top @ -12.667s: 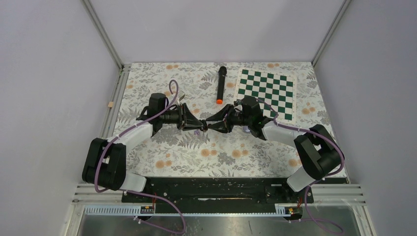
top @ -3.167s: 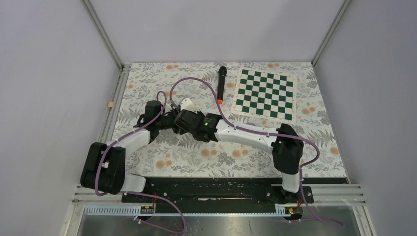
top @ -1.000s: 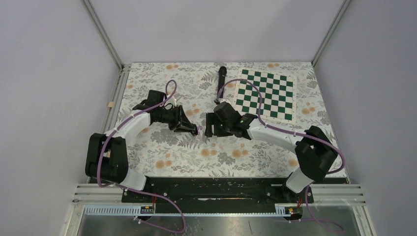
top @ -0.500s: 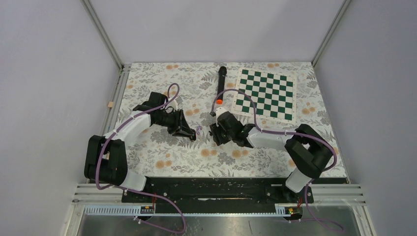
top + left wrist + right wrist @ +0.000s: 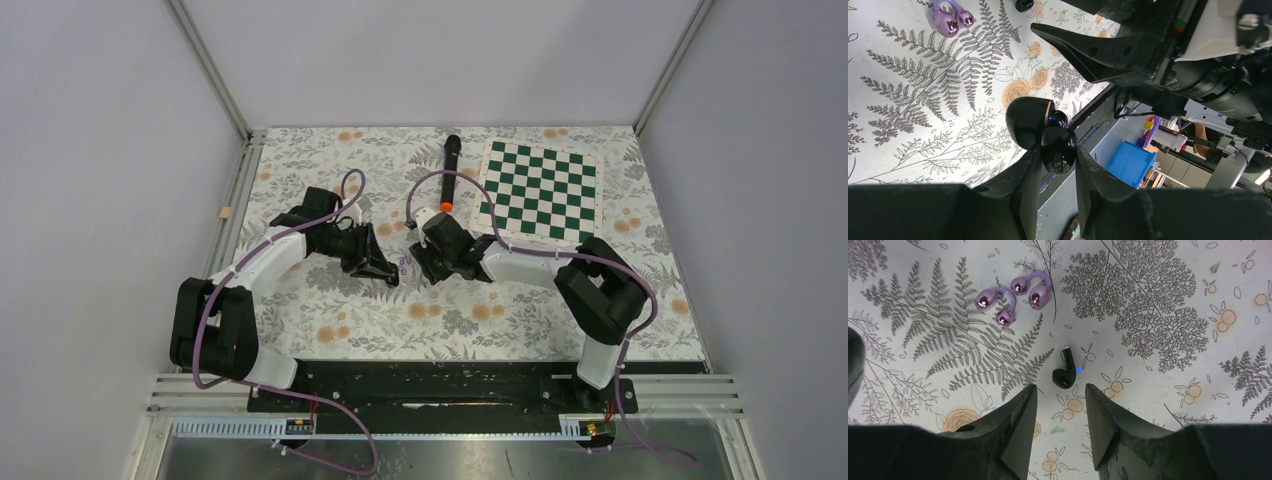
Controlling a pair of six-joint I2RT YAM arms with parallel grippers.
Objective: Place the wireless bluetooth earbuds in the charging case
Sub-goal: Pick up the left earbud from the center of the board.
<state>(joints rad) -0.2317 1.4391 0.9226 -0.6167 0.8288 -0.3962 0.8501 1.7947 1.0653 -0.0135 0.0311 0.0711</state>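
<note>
Near the desk's middle, the black earbud [image 5: 1064,376] is left lying just beyond the right fingers [image 5: 1018,412], which are kept partly open, gripping nothing. The black case [image 5: 1029,121] is pinched between the left fingers [image 5: 1020,180]. Pickup is judged imminent.

From above, I am seeing the pale purple earbuds [image 5: 404,264] only as a tiny blur. The fingers [image 5: 1018,195] of my left gripper [image 5: 1058,152] are hiding the lower part of the charging case [image 5: 1029,120]. The top edge of the left wrist view is cutting off a small black object [image 5: 1024,4].
</note>
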